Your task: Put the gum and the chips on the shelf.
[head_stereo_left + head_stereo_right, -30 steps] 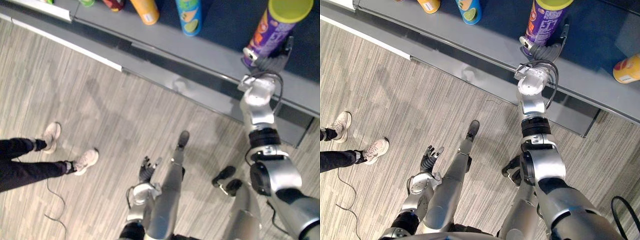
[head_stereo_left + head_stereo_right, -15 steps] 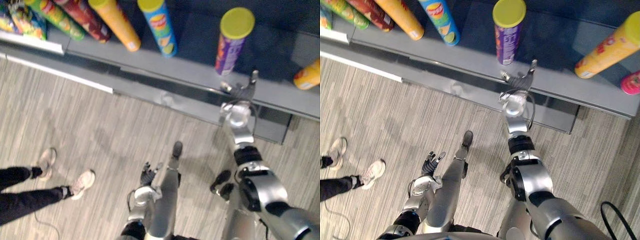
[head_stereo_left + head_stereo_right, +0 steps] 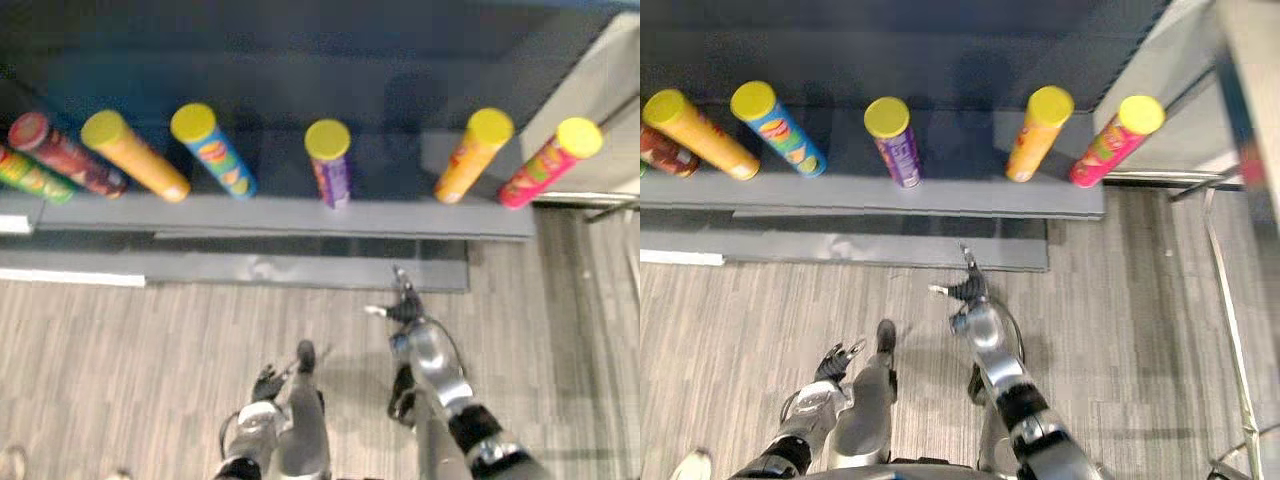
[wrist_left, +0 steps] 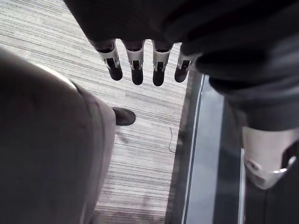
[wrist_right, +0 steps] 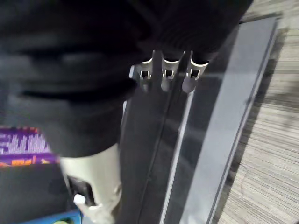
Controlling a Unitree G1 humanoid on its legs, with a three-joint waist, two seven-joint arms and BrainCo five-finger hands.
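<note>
Chips can, purple (image 3: 329, 172), stands upright on the shelf (image 3: 260, 214) at frame centre, long axis vertical. Right hand (image 3: 402, 308) is the nearer one, below and right of the can and well apart from it, fingers spread and empty. Left hand (image 3: 264, 384) hangs lower, fingers relaxed and empty.

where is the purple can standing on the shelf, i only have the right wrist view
Observer: The tall purple chips can with a yellow lid stands on the dark grey shelf, between a blue cylindrical can and an orange cylindrical can.
Operator: is my right hand touching it
Observer: No. The right hand is open and empty, low in front of the shelf, well apart from the can.
Operator: and the left hand
Observer: The left hand hangs low over the grey floor, open and empty.
</note>
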